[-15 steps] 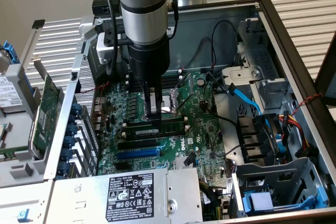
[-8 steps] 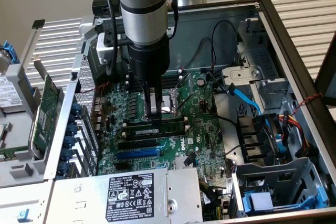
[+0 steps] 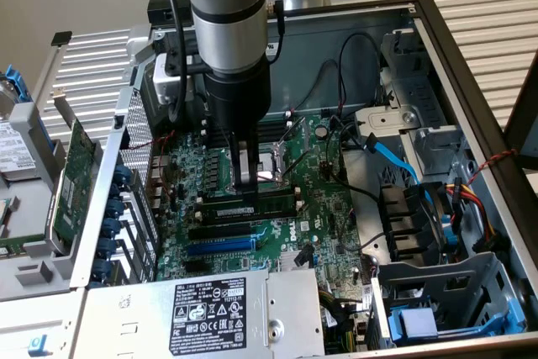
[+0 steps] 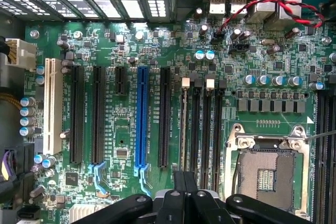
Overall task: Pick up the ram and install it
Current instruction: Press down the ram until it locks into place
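Gripper, jaws pressed together, sits right over the mobo memory slots w/ the ram lying in one beside the CPU socket; I'd press straight down, evenly, till clips latch.

- Open motherboard area at centre frame, reachable from above.
- Drive cage and cables crowd the right; power supply blocks lower centre.
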Tool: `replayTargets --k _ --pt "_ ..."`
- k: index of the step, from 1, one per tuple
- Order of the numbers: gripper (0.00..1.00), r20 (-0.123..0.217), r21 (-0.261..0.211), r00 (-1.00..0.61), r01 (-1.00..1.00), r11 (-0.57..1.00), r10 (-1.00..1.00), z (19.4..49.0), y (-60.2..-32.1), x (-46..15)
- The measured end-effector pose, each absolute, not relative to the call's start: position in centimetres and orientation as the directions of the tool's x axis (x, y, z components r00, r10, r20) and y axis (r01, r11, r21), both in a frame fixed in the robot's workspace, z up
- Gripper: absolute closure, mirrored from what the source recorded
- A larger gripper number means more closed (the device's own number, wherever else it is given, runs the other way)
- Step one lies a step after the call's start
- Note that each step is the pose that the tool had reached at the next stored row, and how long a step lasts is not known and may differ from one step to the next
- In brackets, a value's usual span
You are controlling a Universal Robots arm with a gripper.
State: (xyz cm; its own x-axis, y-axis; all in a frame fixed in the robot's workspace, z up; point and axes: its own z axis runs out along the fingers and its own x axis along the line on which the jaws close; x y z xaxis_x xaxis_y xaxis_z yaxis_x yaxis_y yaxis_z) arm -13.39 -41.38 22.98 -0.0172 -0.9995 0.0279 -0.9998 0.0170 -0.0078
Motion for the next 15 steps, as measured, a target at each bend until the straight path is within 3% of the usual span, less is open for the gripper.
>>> replayTargets --k 15 --pt "0.89 0.018 -0.011 -0.017 -1.000 0.017 -1.000 22.88 -41.53 -13.39"
